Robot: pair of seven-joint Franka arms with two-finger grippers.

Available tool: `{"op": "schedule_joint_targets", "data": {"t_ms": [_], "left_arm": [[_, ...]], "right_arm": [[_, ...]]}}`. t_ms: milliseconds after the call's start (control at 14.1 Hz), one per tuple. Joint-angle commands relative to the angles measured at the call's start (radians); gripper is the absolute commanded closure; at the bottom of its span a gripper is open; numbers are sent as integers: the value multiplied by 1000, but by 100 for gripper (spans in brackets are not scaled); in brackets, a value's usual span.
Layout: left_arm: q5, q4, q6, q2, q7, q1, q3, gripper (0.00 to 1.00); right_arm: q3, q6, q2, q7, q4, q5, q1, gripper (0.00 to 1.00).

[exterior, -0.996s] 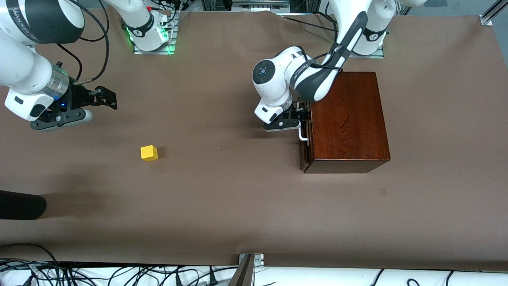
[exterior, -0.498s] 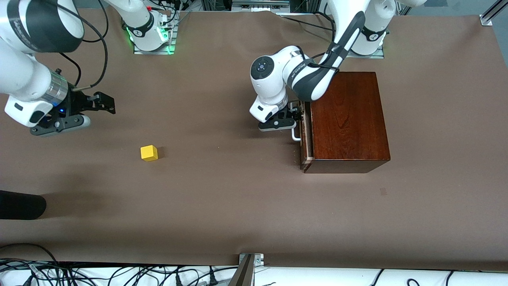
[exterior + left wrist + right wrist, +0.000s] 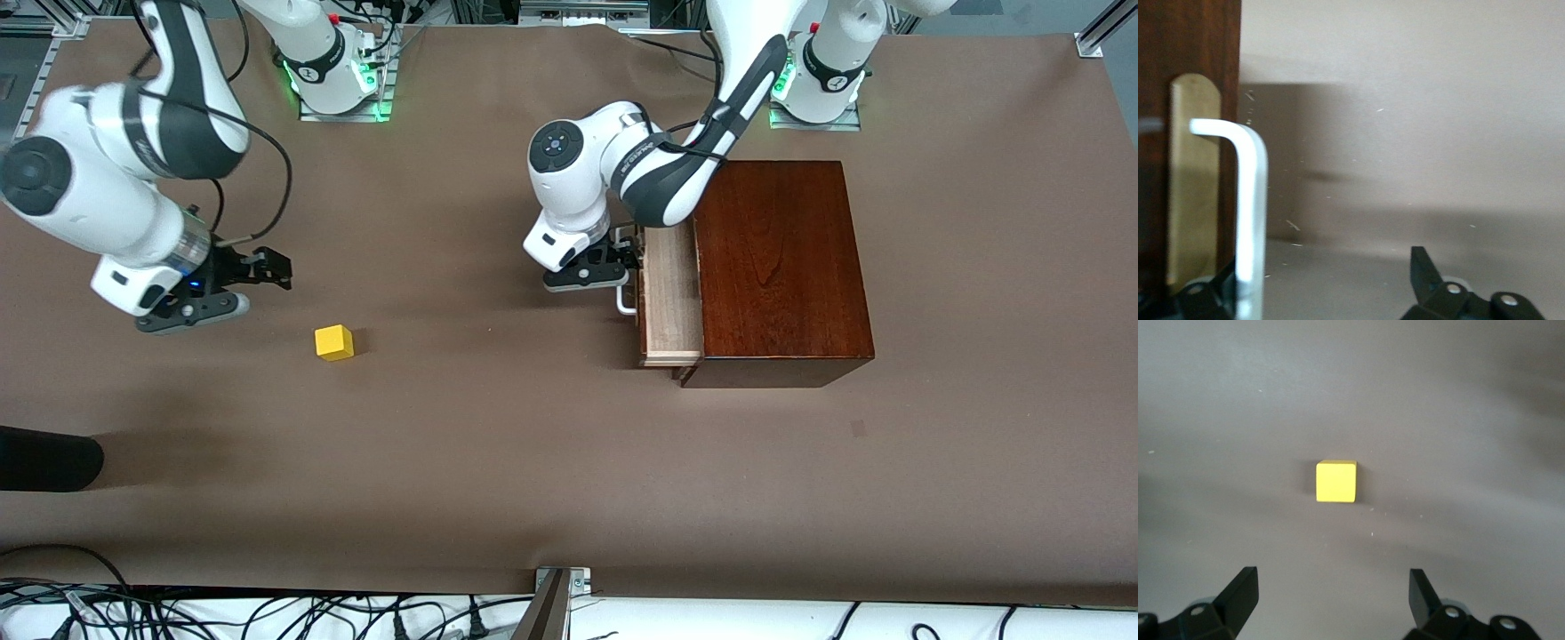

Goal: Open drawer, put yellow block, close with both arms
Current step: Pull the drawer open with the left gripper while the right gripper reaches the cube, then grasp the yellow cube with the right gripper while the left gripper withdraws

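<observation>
Altogether one box (image 3: 778,267), one drawer (image 3: 669,298), one block (image 3: 334,342) and two arms show on the table (image 3: 498,462); the box sits toward the left arm's end, close to that arm's base; its drawer is slid partway out of the face turned toward the right arm's end, showing a strip of pale wood inside; nothing can be seen lying in that exposed strip, and the rest of the tray is hidden under the box top; the white bar handle (image 3: 626,302) stands on the drawer front; the left gripper (image 3: 625,258) is at that handle, at its end farther from the front camera; in the left wrist view the bar (image 3: 1250,220) runs down beside one finger (image 3: 1201,297) while the other finger (image 3: 1431,283) stands well apart from it, so the jaws are spread and not clamped on the bar; the yellow block lies on the bare table, well apart from the box toward the right arm's end and a little nearer to the front camera than the drawer front; the right gripper (image 3: 267,267) hangs high above the table, still well short of the block, with its jaws wide apart and holding nothing; the right wrist view shows the cube (image 3: 1336,482) between and ahead of the two fingertips (image 3: 1245,587), touching neither
</observation>
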Motion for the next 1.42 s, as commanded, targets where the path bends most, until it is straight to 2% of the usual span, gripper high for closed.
{"op": "schedule_joint_targets", "data": {"t_ms": [0, 213, 498, 782, 924, 1067, 1138, 1351], "left_arm": [[-29, 109, 11, 68, -6, -19, -5, 0], [-35, 117, 9, 66, 3, -20, -5, 0], [-34, 118, -20, 16, 47, -12, -5, 0], [-35, 120, -173, -79, 153, 0, -5, 0], [-40, 121, -265, -152, 261, 55, -5, 0], [-55, 121, -334, -229, 318, 115, -5, 0], [-55, 121, -369, -266, 342, 151, -5, 0], [-78, 121, -489, -344, 596, 288, -5, 0]], "right_arm": [[3, 204, 3, -41, -141, -2, -7, 0], [5, 344, 106, -46, -152, -2, -5, 0], [12, 481, 229, -43, -150, -1, 10, 0], [26, 507, 267, -30, -143, 7, 18, 0], [26, 528, 286, -29, -141, 9, 19, 0], [28, 567, 310, -30, -141, 9, 21, 5], [28, 575, 313, -30, -140, 9, 21, 11], [28, 573, 316, -41, -124, 7, 32, 69]]}}
